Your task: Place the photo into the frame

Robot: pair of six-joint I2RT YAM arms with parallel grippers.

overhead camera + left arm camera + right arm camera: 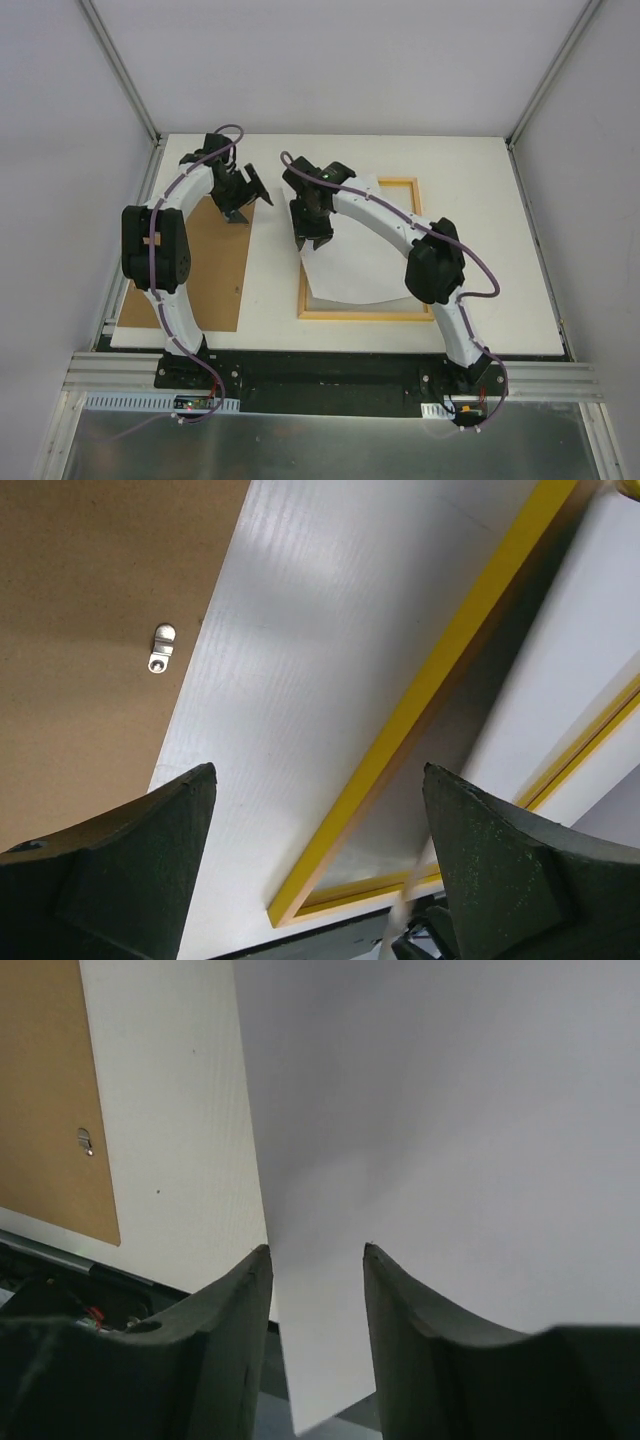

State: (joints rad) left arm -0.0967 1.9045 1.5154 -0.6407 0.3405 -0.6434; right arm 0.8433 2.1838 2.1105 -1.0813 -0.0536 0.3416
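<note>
Black right jaws are standing narrowly apart, a slim gap showing between the tips. The photo (450, 1140) is filling that gap from behind, its long edge running just beside one tip; whether the tips are touching the sheet I cannot tell. Only a plain white face of the photo is showing, and it is lying askew over the frame (360, 315), overlapping one side rail. Left jaws are gaping wide with nothing between them, hanging over bare worktop (290, 680) between the frame's yellow edge and a brown board (200, 270), which is lying flat and carrying a small metal clip (162, 648).
</note>
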